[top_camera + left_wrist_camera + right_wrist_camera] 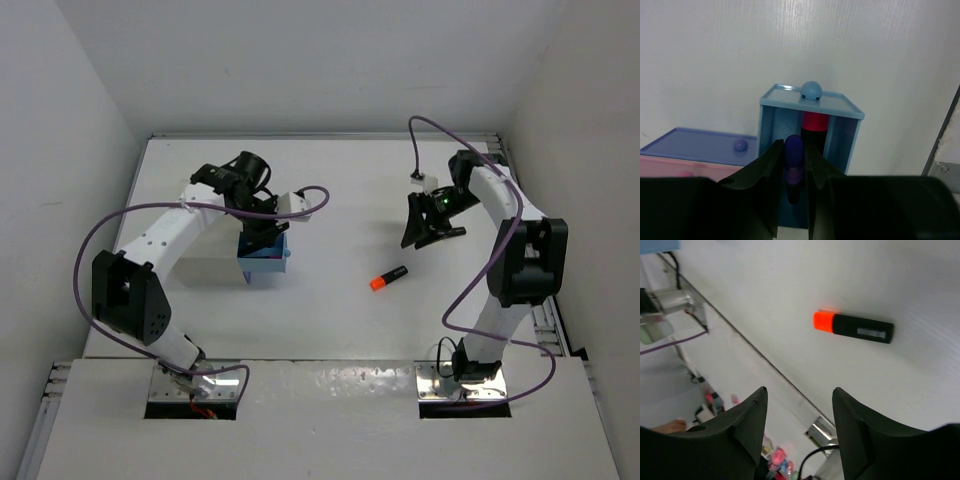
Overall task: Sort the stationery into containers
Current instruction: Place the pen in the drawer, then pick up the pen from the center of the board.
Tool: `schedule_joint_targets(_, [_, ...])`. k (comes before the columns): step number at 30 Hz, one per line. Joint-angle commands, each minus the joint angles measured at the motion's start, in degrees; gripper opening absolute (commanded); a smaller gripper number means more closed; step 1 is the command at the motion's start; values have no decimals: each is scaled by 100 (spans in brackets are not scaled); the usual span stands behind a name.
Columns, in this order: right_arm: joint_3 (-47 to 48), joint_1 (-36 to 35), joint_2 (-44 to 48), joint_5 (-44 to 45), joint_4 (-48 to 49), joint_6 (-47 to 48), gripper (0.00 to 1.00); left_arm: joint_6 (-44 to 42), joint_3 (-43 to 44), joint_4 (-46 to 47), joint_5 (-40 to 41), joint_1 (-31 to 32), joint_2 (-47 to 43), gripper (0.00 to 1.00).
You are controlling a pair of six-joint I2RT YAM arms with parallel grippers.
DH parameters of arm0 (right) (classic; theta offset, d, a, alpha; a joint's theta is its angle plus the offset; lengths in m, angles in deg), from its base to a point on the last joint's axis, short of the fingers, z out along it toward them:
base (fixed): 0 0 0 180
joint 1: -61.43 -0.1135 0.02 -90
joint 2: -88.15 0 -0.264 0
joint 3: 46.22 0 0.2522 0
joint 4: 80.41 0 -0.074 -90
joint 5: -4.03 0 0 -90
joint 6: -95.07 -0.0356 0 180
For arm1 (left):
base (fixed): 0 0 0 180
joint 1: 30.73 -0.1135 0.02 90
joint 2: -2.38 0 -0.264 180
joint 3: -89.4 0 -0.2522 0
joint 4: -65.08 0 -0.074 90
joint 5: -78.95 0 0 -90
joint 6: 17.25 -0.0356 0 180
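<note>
My left gripper (793,147) is shut on a black highlighter with a purple cap (793,162), held over the pulled-out light blue drawer (771,122). A red-capped highlighter (815,124) lies inside that drawer, past the purple one. In the top view the left gripper (262,238) hangs over the drawer (266,264) at the white cabinet (212,270). An orange-capped black highlighter (389,278) lies on the table. My right gripper (425,237) is open above and to the right of it. The right wrist view shows this highlighter (853,327) beyond the open gripper (799,392), apart from it.
The drawer's round blue knob (811,90) sits on its front. Beside it are a shut blue drawer front (695,145) with its own knob (740,145) and a pink one (675,169) below. White walls enclose the table (330,190). Purple cables loop from both arms.
</note>
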Motion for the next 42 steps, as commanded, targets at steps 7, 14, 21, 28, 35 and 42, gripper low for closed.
schedule_joint_targets(7, [-341,-477,455,1288,397,858,54,-231,81,-22,265,66,-109,53])
schedule_joint_targets(14, [-1088,-881,894,1816,914,2079,53,-109,450,56,-587,-40,-512,69])
schedule_joint_targets(21, [-1212,-1461,877,2053,1144,3100,51,347,653,443,-1545,-119,-935,70])
schedule_joint_targets(28, [-1563,-2656,912,2983,1811,3618,49,1508,828,1102,-2486,-330,-1111,69])
schedule_joint_targets(35, [-2100,-3395,772,3688,2435,4259,56,2405,811,1612,-3057,-672,-1234,70])
schedule_joint_targets(42, [-2293,-3571,421,3908,3051,4770,58,2563,574,1849,-3190,-734,-1480,70])
